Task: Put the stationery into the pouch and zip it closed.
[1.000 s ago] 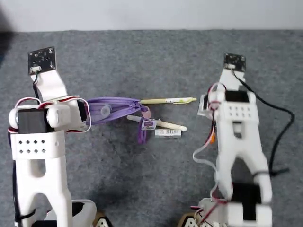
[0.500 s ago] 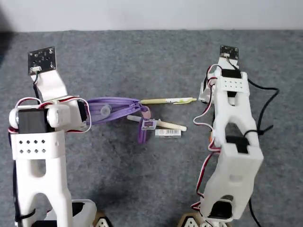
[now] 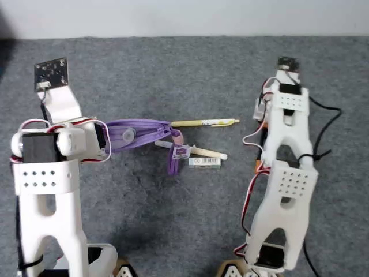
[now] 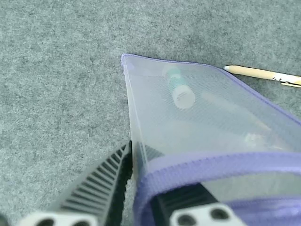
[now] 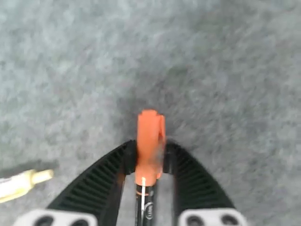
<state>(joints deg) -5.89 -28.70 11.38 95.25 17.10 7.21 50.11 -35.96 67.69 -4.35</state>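
The purple-trimmed clear pouch (image 3: 141,131) lies on the grey mat, and my left gripper (image 3: 111,139) is shut on its left end. In the left wrist view the pouch (image 4: 211,117) fills the space past my left gripper (image 4: 138,172), with a teal-capped white tube (image 4: 178,89) inside it. A cream pen (image 3: 204,122) lies just beyond the pouch's right end. A second cream pen (image 3: 202,152) and a small white labelled eraser (image 3: 204,163) lie just in front of it. My right gripper (image 5: 150,147) is shut on an orange-capped marker (image 5: 150,136), low over the mat near the first cream pen's tip (image 5: 26,182).
A purple strap with a small tag (image 3: 180,152) hangs from the pouch's right end, over the second pen. The right arm (image 3: 285,150) stretches along the table's right side, with cables trailing off it. A pale wall borders the mat's far edge.
The right arm has unfolded and stretched away, its wrist shifting slightly farther out and down toward the mat. The left arm and the pouch have stayed put.
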